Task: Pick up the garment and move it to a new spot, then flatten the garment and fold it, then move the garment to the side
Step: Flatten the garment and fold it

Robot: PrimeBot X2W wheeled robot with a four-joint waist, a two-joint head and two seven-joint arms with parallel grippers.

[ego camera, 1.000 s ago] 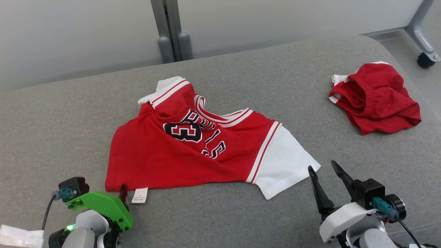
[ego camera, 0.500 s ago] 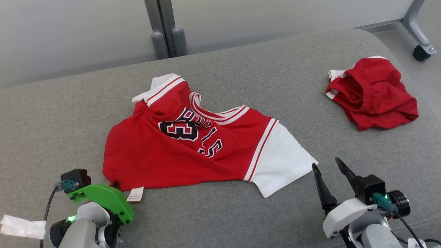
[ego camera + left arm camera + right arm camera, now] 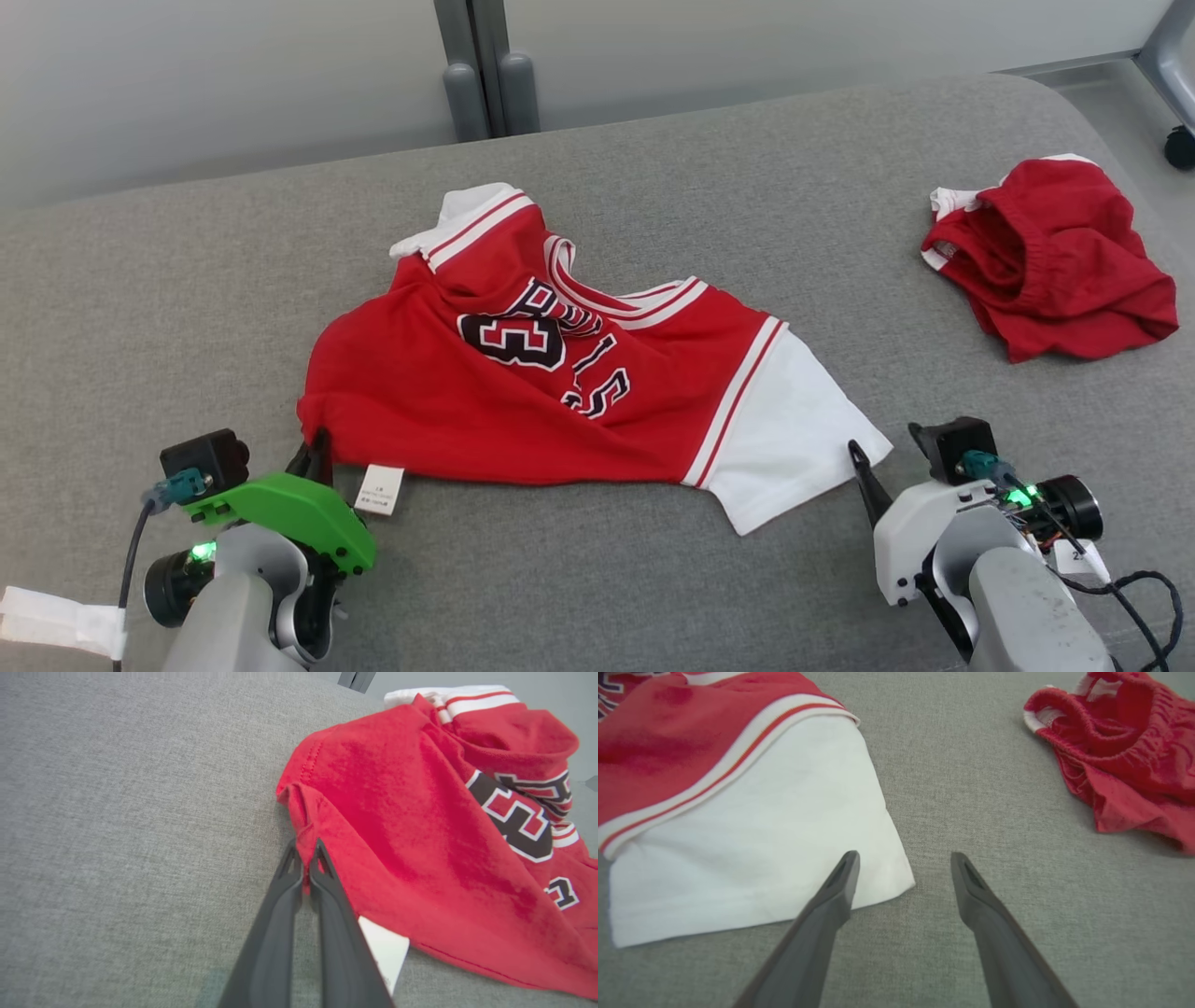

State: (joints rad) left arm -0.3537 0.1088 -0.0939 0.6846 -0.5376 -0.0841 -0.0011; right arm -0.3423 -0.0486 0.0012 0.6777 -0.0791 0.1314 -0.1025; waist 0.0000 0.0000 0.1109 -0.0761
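Pick-up step: my left jaws pinch the hem corner (image 3: 301,812) of the red jersey (image 3: 448,411), lying rumpled on the grey cushion (image 3: 187,280); my right jaws stand spread over its white sleeve (image 3: 752,826) corner, which they should next close on before lifting.

The head camera looked down over the grey cushion (image 3: 187,280). Both wrist cameras sat low, sharing the jersey (image 3: 397,788).
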